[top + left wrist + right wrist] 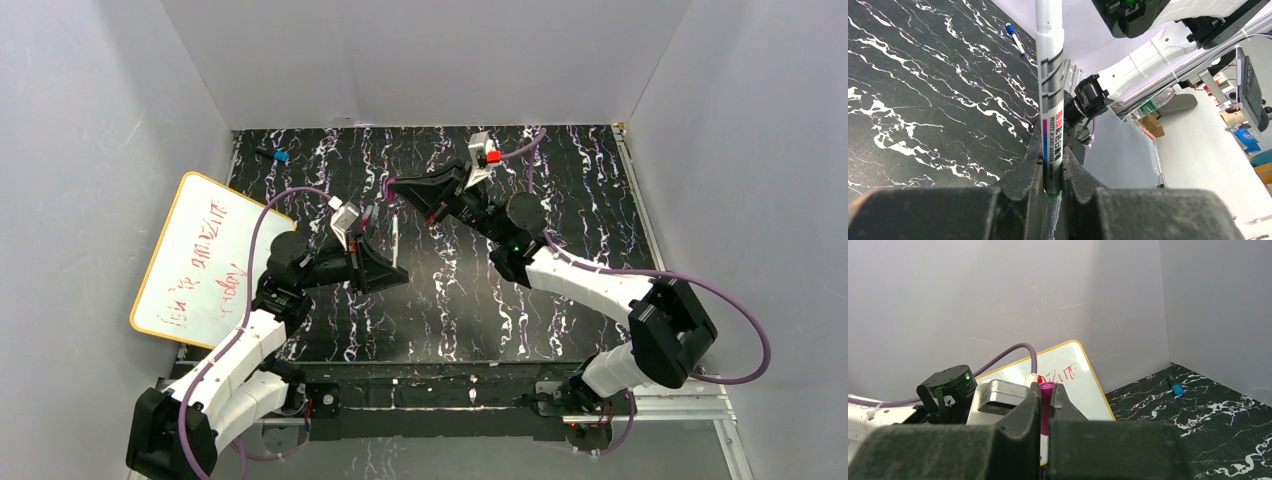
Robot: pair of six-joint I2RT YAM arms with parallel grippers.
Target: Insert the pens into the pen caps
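**A:** The white pen (1050,85) is running straight up the middle of the left wrist view. The left tool (1052,172) is clamping its barrel near the greenish end.

**B:** And the magenta cap (1046,390) is sitting low and centre in the right wrist view, with the right tool (1047,407) pinching it tight.

**A:** That's sensible, I'd say. Gripping each piece at its rear is leaving the mating ends free.

**B:** Overhead, both are hanging above the surface (560,290), left of centre. The cap is hovering near the pen's upper tip, apparently apart. I can't tell whether they're lining up.

**A:** The left arm is reaching up from the lower left with its wrist bending rightward. The right arm is stretching from the lower right across the middle, its tool pointing left.
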